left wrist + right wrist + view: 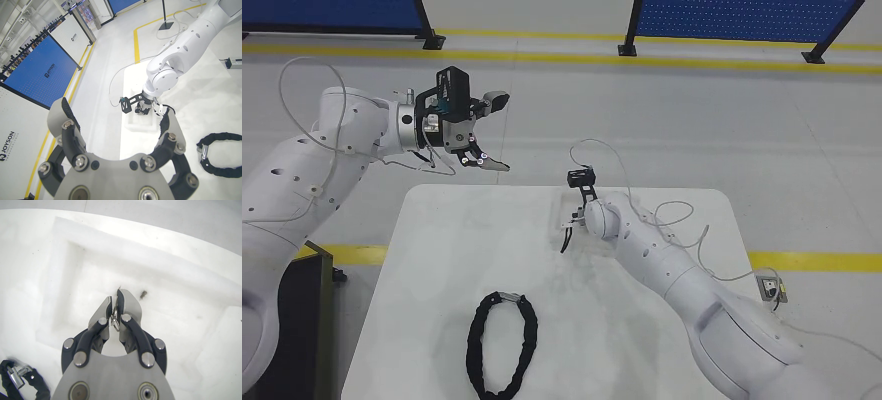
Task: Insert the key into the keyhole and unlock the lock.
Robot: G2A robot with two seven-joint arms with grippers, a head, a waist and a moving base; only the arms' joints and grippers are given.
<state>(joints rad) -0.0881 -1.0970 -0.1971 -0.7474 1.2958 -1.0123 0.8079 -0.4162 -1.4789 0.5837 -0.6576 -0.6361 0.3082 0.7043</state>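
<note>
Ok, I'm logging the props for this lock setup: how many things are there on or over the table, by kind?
Chain lock: 1
Key, held by the right gripper: 1
Foam tray: 1
Total: 3

My right gripper stands inside the foam tray, which sits on the table at the middle of its far edge. The key is pinched between my right fingers, over the tray's floor. The chain lock lies on the table left of the middle, toward the near edge, well apart from the tray. My left gripper hangs beyond the far left corner, off the table.
</note>
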